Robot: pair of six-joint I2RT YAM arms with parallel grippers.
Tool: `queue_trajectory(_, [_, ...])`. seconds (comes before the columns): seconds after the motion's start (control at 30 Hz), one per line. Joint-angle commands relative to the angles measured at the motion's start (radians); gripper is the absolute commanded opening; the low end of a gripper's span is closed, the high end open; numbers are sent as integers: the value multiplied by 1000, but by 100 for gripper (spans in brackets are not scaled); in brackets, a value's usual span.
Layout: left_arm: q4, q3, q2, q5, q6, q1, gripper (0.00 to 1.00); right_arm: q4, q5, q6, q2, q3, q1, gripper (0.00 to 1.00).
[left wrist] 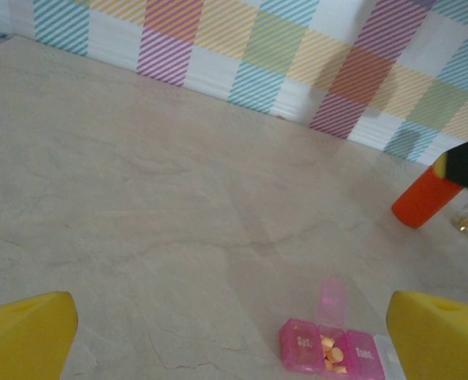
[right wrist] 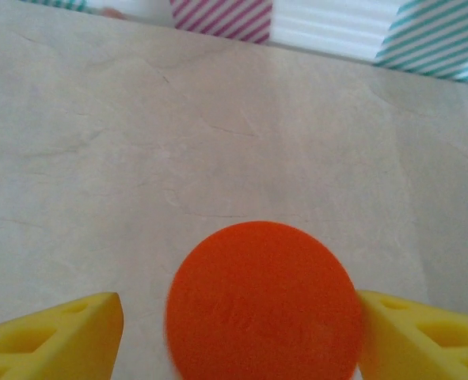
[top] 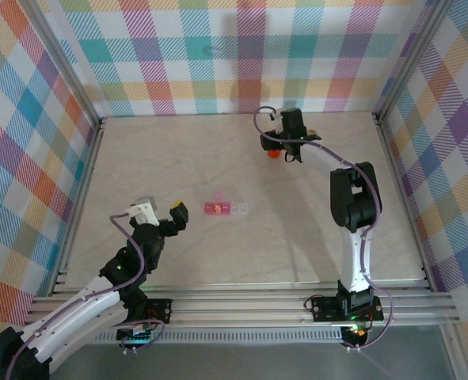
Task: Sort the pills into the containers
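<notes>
Beige stone-patterned surface [top: 138,158], plaid walls [top: 178,55] on three sides. Pink pill box [top: 224,209] lies mid-surface, long axis running left-right, one lid raised. Left tool [top: 176,215] gapes wide just beside it, empty. Orange bottle [top: 274,154] stands upright well behind. Right tool [top: 287,150] straddles its cap loosely, one finger clear of it.

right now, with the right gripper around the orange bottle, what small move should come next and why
Probably lift the right gripper straight up, clear of the orange bottle. Its jaws stand open, with a gap showing beside one finger. The bottle stands upright on the table, and pills already lie in the pill box's open compartment.
</notes>
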Motion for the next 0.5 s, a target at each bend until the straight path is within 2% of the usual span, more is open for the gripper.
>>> queue_trajectory(0.0, [27,46,45,8,-25,12,100,-4,-39,2,-143,-58,1,75])
queue_trajectory(0.13, [-6,92,128,48,-34,24,100,-31,-31,83,-248,-159,3,73])
queue_trajectory(0.23, [-17,127,193,129,-26,44,100,-62,-35,175,-330,-253,13,69])
queue_trajectory(0.33, [-70,169,282,216,-96,98,95,-60,-55,244,-412,-368,46,64])
queue_trajectory(0.47, [-43,179,410,365,-189,170,87,-38,-111,303,-488,-504,114,59])
